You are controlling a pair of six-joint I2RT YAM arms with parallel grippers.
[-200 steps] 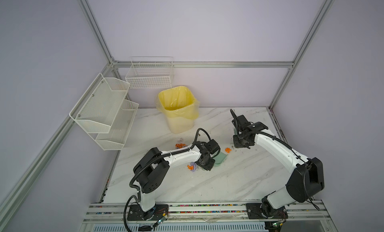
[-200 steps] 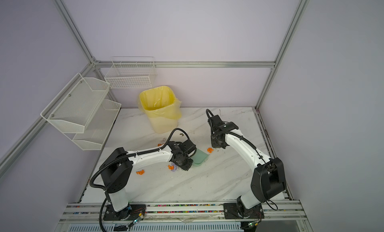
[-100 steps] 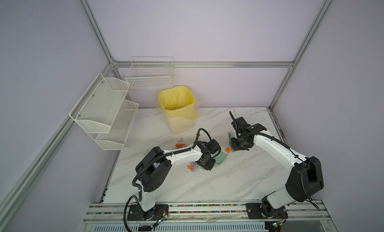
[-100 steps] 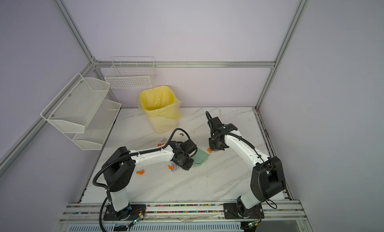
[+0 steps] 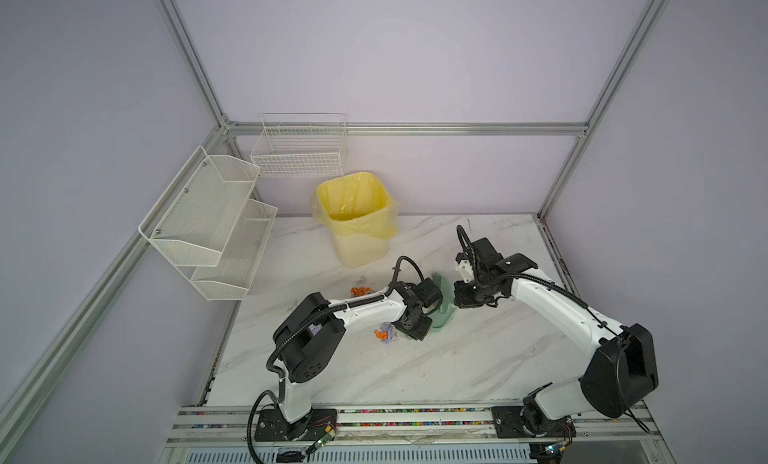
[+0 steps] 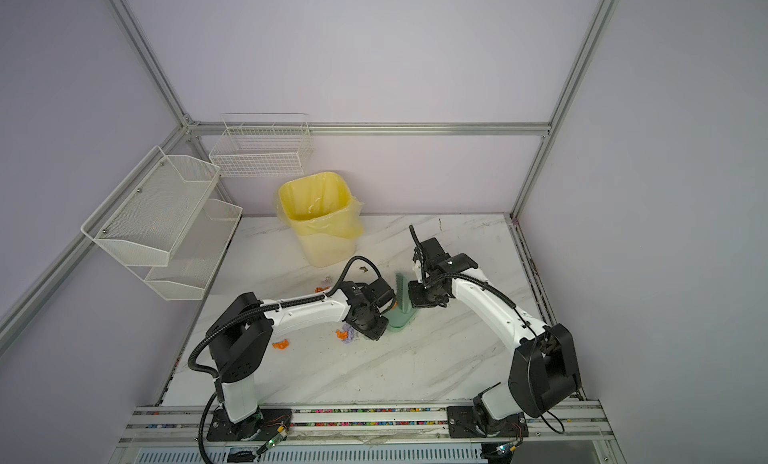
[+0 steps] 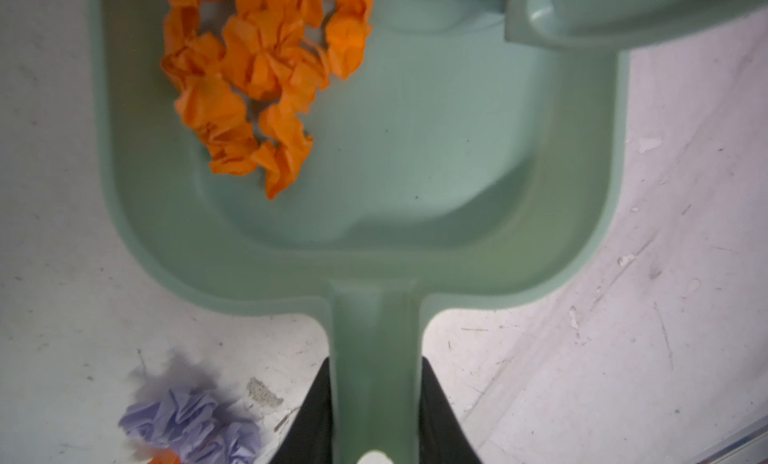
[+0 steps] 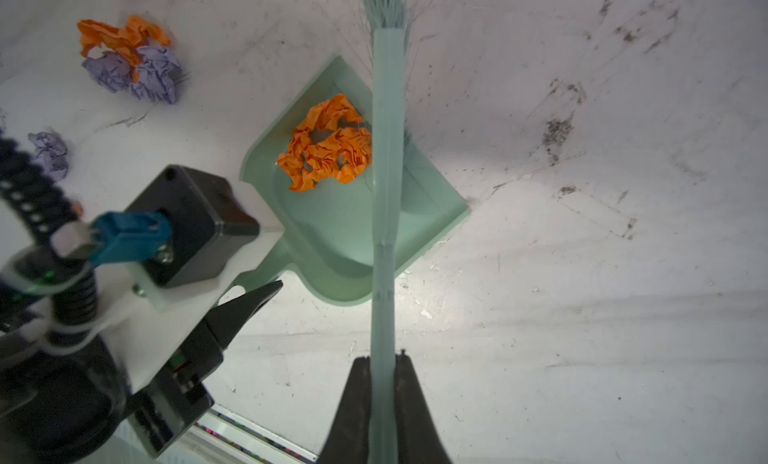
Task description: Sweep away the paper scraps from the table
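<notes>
Open counter [image 5: 478, 358] lay toward the front rail [image 5: 415, 418], the lined bin [image 5: 361, 250] at the back. Mid-sweep, I judged: left end effector [image 7: 376, 408] clamped the dustpan [image 7: 415, 171] handle, right end effector [image 8: 382, 379] closed on the brush [image 8: 386, 150] handle. Some paper scraps [image 7: 257, 79] lay in the pan; loose clusters [image 8: 129, 63] nearby needed its lip re-aimed.

Orange and lavender paper scraps [image 8: 324, 152], mint-green dustpan [image 7: 415, 171] and brush [image 8: 386, 171], grey-veined white marble table [image 5: 457, 366], yellow bin [image 5: 361, 241].
</notes>
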